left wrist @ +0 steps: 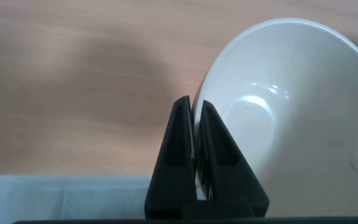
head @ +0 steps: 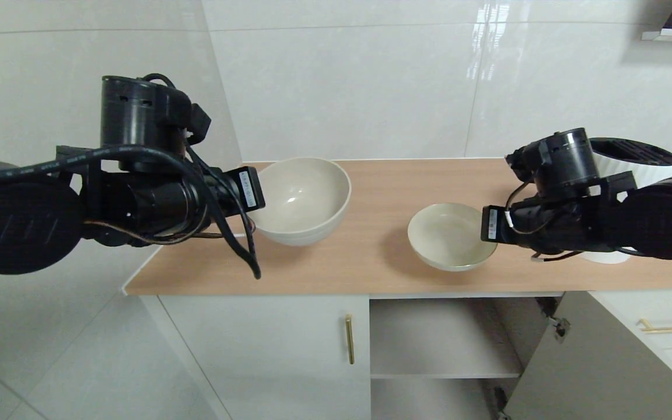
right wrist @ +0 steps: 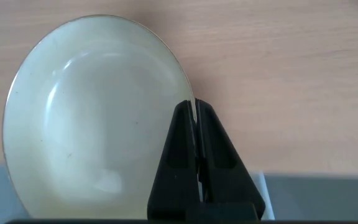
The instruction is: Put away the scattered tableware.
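A large cream bowl [head: 304, 198] is at the left end of the wooden counter [head: 382, 262]. My left gripper [head: 256, 201] is shut on its near-left rim; the left wrist view has both fingers pinching that rim [left wrist: 196, 115], with the bowl [left wrist: 291, 112] tilted beside them. A smaller, shallow cream bowl [head: 450, 236] is at mid-counter, tipped slightly. My right gripper [head: 486, 224] is shut on its right rim, and in the right wrist view the fingers close on the edge [right wrist: 196, 115] of the bowl [right wrist: 98, 118]. I cannot tell whether either bowl is off the counter.
A white round container with a dark slotted top [head: 633, 157] stands behind my right arm. Below the counter, a cabinet stands open with a bare shelf [head: 441, 341] and its door [head: 581, 361] swung out. A shut door with a gold handle [head: 349, 338] is to its left.
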Tool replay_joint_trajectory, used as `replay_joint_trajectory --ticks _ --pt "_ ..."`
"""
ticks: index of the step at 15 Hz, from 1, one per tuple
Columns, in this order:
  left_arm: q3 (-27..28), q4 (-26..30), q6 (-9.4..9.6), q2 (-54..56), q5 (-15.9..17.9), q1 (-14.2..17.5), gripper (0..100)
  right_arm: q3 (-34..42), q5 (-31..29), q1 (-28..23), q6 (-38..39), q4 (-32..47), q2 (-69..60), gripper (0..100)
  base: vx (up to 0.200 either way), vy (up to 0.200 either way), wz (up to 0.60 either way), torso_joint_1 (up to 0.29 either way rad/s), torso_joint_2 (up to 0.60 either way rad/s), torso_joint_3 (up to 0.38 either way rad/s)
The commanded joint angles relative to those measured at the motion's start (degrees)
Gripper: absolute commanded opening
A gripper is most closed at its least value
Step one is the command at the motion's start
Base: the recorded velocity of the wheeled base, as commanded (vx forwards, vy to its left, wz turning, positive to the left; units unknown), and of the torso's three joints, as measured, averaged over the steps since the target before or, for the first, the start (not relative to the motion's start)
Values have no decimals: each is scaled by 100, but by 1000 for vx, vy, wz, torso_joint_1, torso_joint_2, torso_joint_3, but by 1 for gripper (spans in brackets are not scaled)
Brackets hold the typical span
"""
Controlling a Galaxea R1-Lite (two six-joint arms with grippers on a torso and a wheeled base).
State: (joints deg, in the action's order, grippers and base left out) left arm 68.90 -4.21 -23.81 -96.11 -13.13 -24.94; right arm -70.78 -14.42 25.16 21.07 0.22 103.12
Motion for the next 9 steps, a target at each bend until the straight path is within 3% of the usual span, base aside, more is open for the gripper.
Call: replay_joint_trajectory --ticks 1,7,9 --pt "-404 -168 -1 312 3 -143 0 416 -26 367 -6 4 -785 0 0 0 0 0 0 0" --pt "-1696 -827 34 980 30 -547 0 1681 -17 613 47 -66 -1523 0 0 0 0 0 0 0" --pt "-2056 -986 140 1191 144 -573 0 2094 -17 885 108 -66 -1848 0 0 0 0 0 0 0"
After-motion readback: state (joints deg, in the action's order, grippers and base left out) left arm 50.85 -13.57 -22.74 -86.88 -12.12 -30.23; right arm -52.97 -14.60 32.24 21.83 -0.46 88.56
